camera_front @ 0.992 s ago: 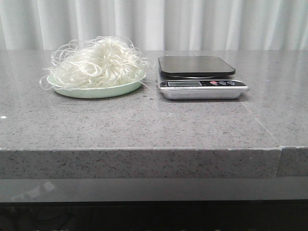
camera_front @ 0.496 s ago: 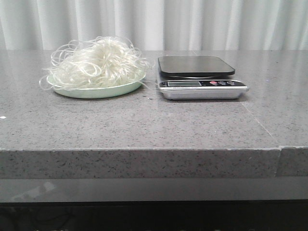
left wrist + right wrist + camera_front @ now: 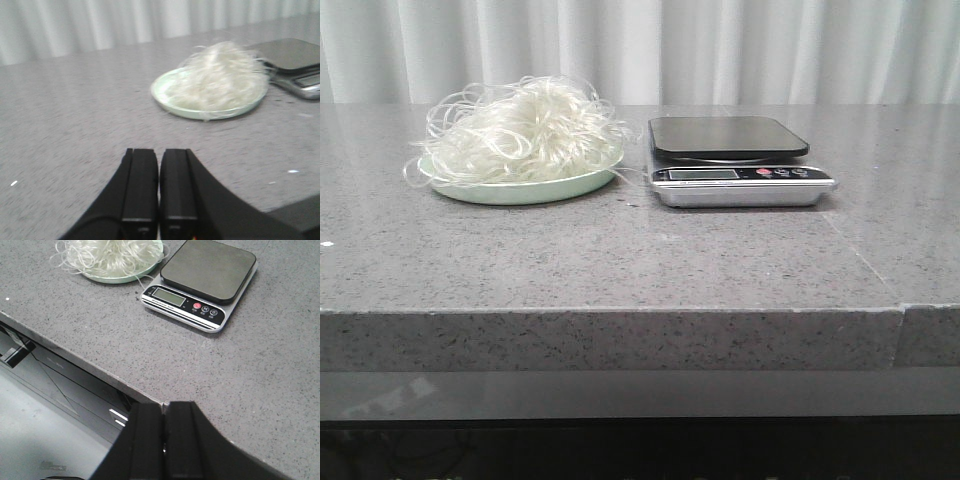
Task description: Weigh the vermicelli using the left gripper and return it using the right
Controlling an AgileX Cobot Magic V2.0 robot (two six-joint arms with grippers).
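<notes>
The fluffy heap of thin, curly, whitish translucent vermicelli sits piled on a shallow pale green round plate, on the left half of the speckled grey stone desk. A few loose strands spill over the plate's rim and trail toward the neighbour on its right – a silver digital kitchen scale with a dark square weighing platform, a small display and round buttons on its front strip. Plate and scale stand just beside each other; whether they touch cannot be told. Nothing lies on the platform.

The left wrist view shows the black left tool hanging over bare desk, its two fingers pressed together with nothing between them, well apart from the plate and the noodle heap.

In the right wrist view the black right tool is likewise closed and empty – it hangs at the desk's near edge, well apart from the scale and the vermicelli

Pale pleated curtains hang behind the desk
</notes>
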